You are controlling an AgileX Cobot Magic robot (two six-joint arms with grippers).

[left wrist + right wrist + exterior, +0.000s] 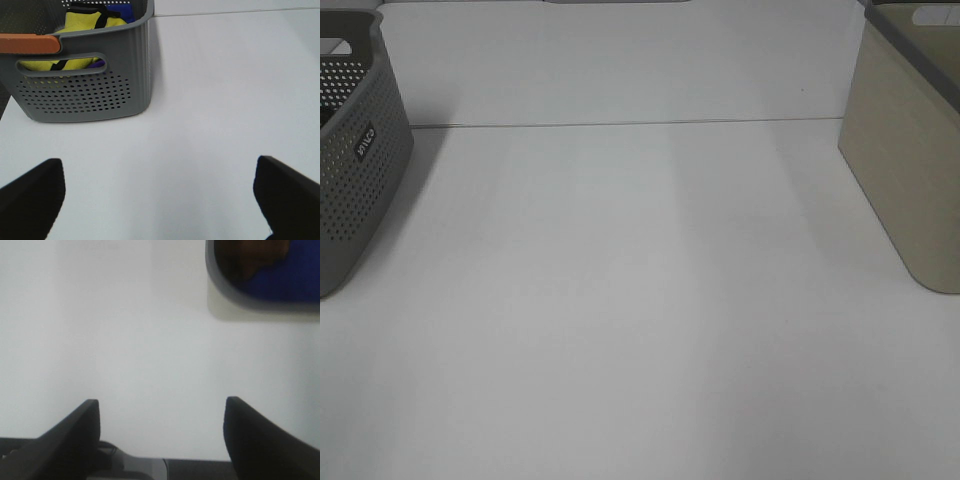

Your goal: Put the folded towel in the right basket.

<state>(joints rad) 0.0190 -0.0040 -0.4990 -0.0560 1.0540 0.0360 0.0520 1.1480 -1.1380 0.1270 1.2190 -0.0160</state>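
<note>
The right basket [905, 170] is beige with a grey rim and stands at the table's right edge. In the right wrist view its rim [212, 270] shows from above, with a blue cloth [292, 280] inside and something brown [250, 255] on it. No towel lies on the table [640, 300]. My right gripper [160, 435] is open and empty over bare table, short of the basket. My left gripper [160, 200] is open and empty, its fingers [30, 195] wide apart over the table. Neither gripper shows in the exterior high view.
A grey perforated basket [360, 170] stands at the table's left edge. In the left wrist view this basket [85, 95] holds yellow [85, 25] and purple items and has an orange strip [30, 44] on its rim.
</note>
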